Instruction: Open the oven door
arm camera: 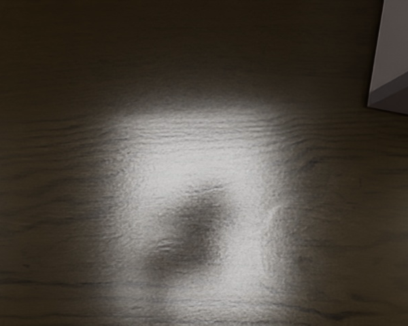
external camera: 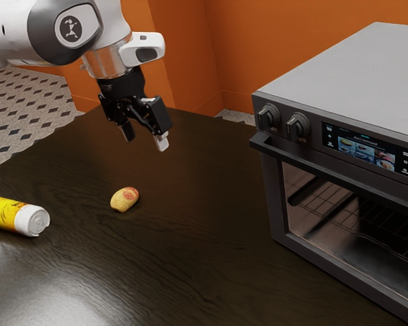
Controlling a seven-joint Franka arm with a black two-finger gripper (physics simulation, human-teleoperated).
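Pincer: released, its two fingers apart with nothing between them; the pincer (external camera: 145,138) hangs above the surface (external camera: 190,251), well apart from the oven
Oven: grey box at the exterior view's right
Oven door: closed on the oven's front; the oven door (external camera: 275,197) has a window, with a wire rack (external camera: 387,221) seen through it
Handle: dark bar (external camera: 313,166) across the top of the oven door, untouched
Controls: two round knobs (external camera: 268,117) beside a lit display (external camera: 367,148), above the handle
Yellow can: on its side (external camera: 5,213), white end toward the potato-like item
Potato-like item: yellowish with a reddish patch (external camera: 124,199), lying on the surface between the yellow can and the oven
Wrist view: dark wood grain, a bright glare patch (arm camera: 245,176) and a grey corner (arm camera: 402,47)
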